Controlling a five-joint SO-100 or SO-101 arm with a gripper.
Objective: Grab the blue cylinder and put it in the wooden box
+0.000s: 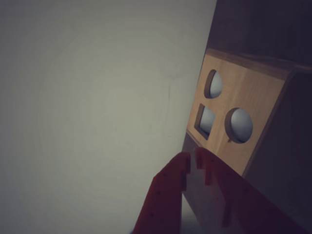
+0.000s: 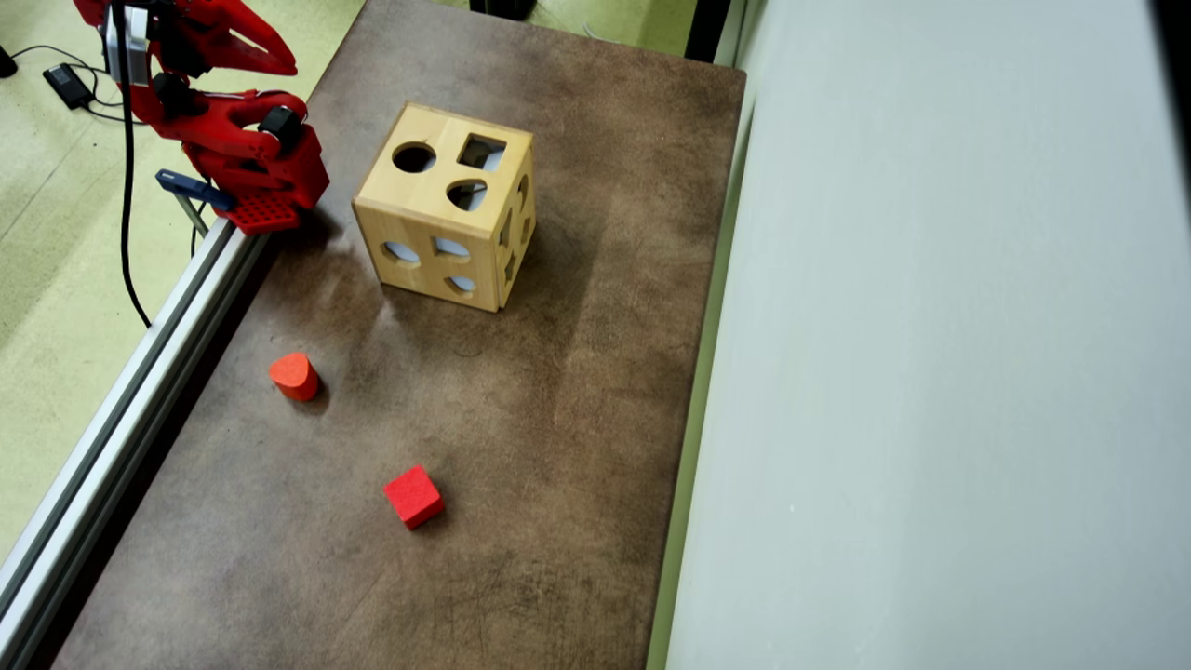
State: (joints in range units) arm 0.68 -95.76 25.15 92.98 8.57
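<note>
The wooden box (image 2: 409, 200) stands at the far end of the brown table, a light-wood cube with round, square and semicircular holes in its top and sides. In the wrist view the wooden box (image 1: 243, 87) lies at the right, just beyond my fingertips. The blue cylinder is out of view in both views. My red gripper (image 1: 193, 157) is shut with nothing between its fingers. In the overhead view the gripper (image 2: 284, 63) sits folded back over the arm's base at the top left, to the left of the box.
A red-orange rounded block (image 2: 294, 376) lies near the table's left edge and a red cube (image 2: 413, 496) lies nearer the front. An aluminium rail (image 2: 140, 372) runs along the left edge. A grey wall (image 2: 930, 372) bounds the right side.
</note>
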